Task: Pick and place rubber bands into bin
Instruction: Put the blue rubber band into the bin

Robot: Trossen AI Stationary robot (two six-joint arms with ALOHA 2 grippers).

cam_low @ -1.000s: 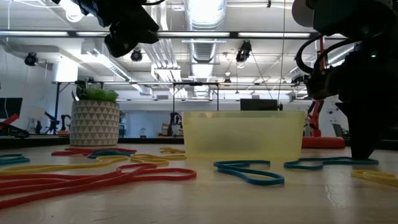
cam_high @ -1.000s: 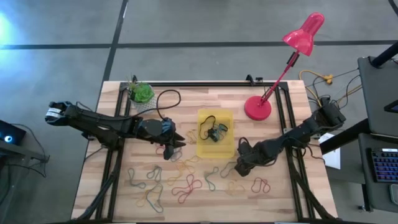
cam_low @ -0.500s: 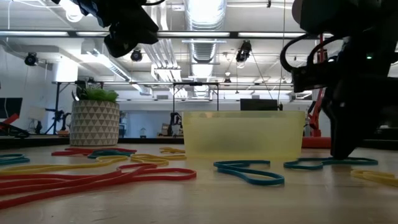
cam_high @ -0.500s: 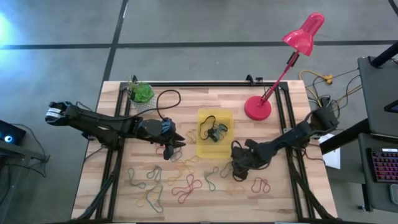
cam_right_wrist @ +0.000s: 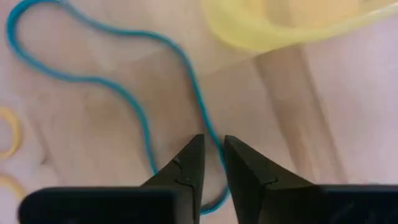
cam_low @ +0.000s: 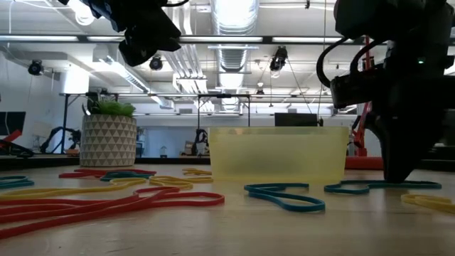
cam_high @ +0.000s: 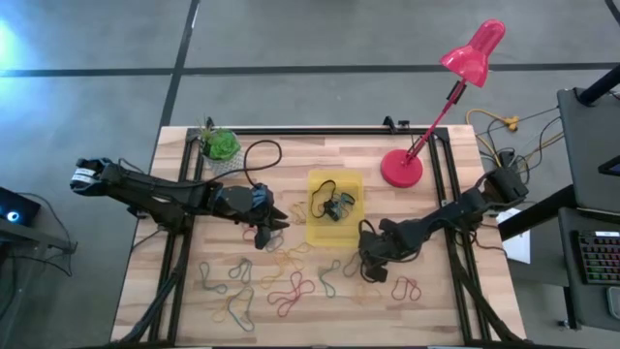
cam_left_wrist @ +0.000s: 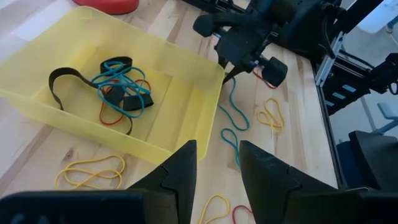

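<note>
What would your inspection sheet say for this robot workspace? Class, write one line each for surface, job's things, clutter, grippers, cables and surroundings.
Surface: wooden table, bare planks between items.
Job's things: yellow bin holds a few bands; many rubber bands lie loose in front of it.
Clutter: potted plant and red desk lamp at the back of the table.
Grippers: right gripper down at the table, fingers close astride a blue band beside the bin; left gripper open, raised near the bin.
Cables: black cable looped by the plant.
Surroundings: lab room with ceiling ducts; nobody seen.
</note>
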